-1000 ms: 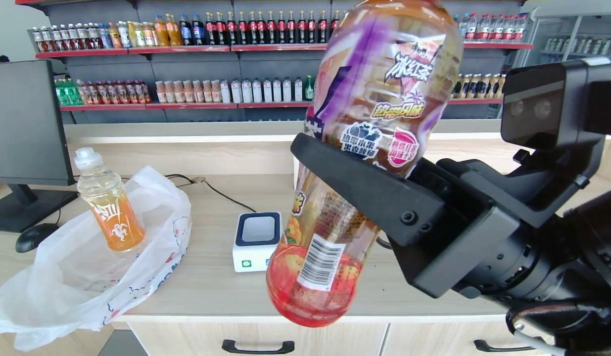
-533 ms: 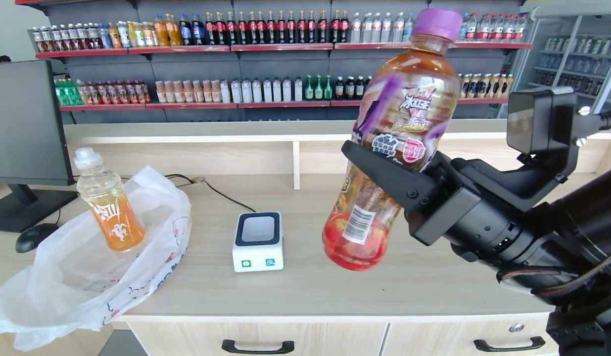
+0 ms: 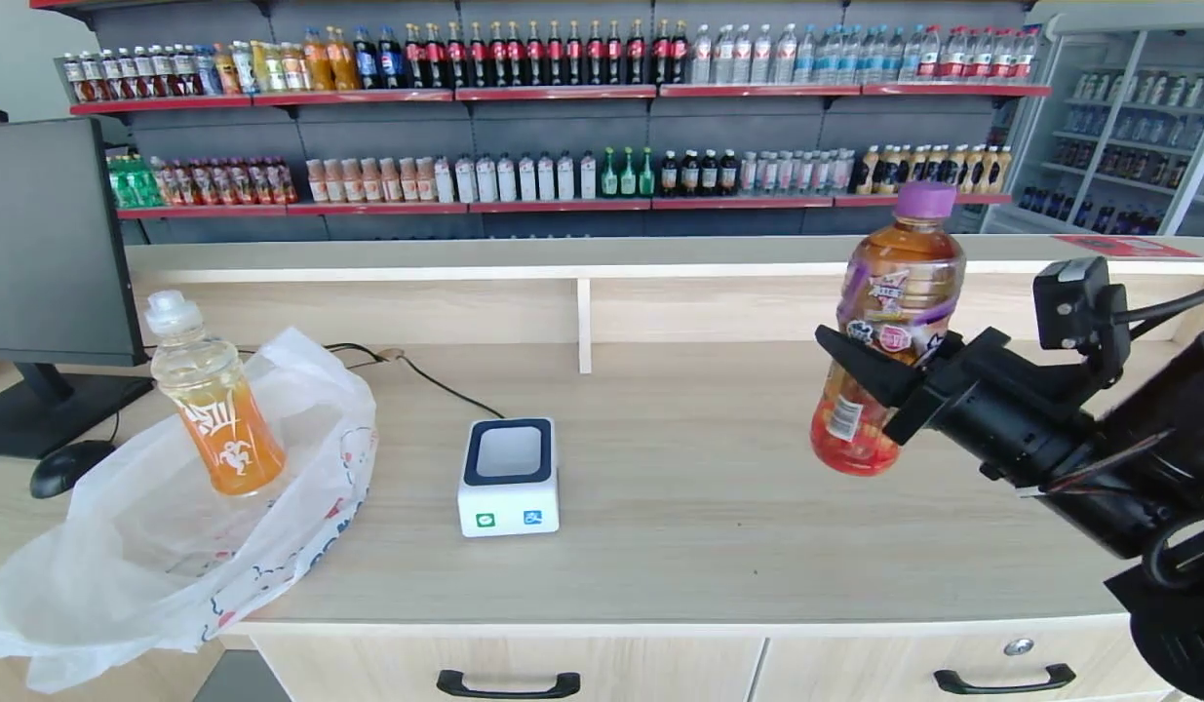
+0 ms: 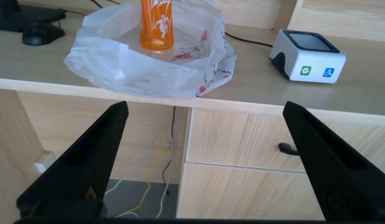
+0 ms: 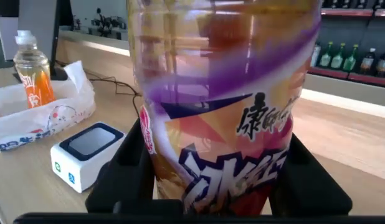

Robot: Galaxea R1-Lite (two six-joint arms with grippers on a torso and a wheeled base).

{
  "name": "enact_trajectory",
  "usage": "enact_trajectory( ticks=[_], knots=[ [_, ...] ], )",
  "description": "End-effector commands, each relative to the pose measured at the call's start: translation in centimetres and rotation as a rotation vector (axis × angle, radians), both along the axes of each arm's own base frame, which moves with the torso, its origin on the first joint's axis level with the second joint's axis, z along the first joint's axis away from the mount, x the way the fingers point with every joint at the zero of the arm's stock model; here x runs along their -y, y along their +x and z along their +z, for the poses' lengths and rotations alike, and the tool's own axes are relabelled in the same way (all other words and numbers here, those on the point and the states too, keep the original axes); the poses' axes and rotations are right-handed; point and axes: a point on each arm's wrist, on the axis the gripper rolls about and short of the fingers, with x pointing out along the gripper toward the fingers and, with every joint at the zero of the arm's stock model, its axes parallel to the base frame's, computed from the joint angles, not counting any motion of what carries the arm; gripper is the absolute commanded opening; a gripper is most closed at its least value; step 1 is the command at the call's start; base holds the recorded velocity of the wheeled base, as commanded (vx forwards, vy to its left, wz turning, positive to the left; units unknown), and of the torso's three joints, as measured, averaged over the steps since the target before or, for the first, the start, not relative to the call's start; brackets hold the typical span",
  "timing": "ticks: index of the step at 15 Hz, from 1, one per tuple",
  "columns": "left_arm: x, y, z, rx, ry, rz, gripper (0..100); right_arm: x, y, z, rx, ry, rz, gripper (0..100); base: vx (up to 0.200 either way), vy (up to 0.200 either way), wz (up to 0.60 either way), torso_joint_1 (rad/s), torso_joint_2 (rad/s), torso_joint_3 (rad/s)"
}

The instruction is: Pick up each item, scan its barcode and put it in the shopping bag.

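Note:
My right gripper [image 3: 879, 375] is shut on an iced tea bottle [image 3: 886, 331] with a purple cap, held upright above the right side of the counter, right of the white barcode scanner [image 3: 508, 477]. Up close, the tea bottle [image 5: 223, 106] sits between the right gripper [image 5: 217, 180] fingers, with the scanner [image 5: 90, 154] beyond. An orange drink bottle [image 3: 210, 397] stands in the open white shopping bag [image 3: 163, 546] at the counter's left. My left gripper [image 4: 205, 168] is open, in front of the counter's front edge, facing the bag [image 4: 149, 59], the orange bottle [image 4: 157, 25] and the scanner [image 4: 308, 55].
A monitor [image 3: 51, 244] and a mouse [image 3: 65, 466] are at the far left. A cable [image 3: 436, 382] runs behind the scanner. A low wooden ledge [image 3: 582, 283] bounds the counter's back. Drawers [image 3: 509, 682] sit under the counter's front edge.
My right gripper has carried the tea bottle from close in front of the head camera, away and to the right, and set it more upright. The bag, orange bottle and scanner stayed put.

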Motion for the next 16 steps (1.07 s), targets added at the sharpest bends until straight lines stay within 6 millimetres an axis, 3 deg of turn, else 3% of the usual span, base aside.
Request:
enact_trajectory(
  ticks=[1, 3, 6, 8, 14, 16],
  knots=[
    [0.0, 0.0, 0.0, 0.001, 0.000, 0.001, 100, 2.3, 0.7, -0.6, 0.003, -0.043, -0.103, 0, 0.000, 0.000, 0.00, 0.000, 0.00, 0.000],
    [0.0, 0.0, 0.0, -0.001, 0.007, -0.002, 100, 4.2, 0.2, -0.5, 0.000, -0.042, -0.188, 0, 0.000, 0.000, 0.00, 0.000, 0.00, 0.000],
    [0.0, 0.0, 0.0, -0.001, 0.006, -0.002, 100, 5.3, -1.9, -1.2, -0.040, -0.053, -0.225, 0, 0.000, 0.000, 0.00, 0.000, 0.00, 0.000],
    [0.0, 0.0, 0.0, -0.001, 0.006, -0.002, 100, 5.2, -0.1, 0.5, 0.043, -0.042, -0.230, 0, 0.000, 0.000, 0.00, 0.000, 0.00, 0.000],
    [0.0, 0.0, 0.0, -0.001, 0.001, 0.001, 100, 5.8, 0.2, -0.2, 0.027, -0.066, -0.305, 0, 0.000, 0.000, 0.00, 0.000, 0.00, 0.000],
    [0.0, 0.0, 0.0, -0.001, 0.003, -0.001, 100, 5.8, 0.2, -0.4, 0.019, -0.068, -0.305, 0, -0.200, 0.000, 0.00, 0.005, 0.00, 0.002]
  ],
)
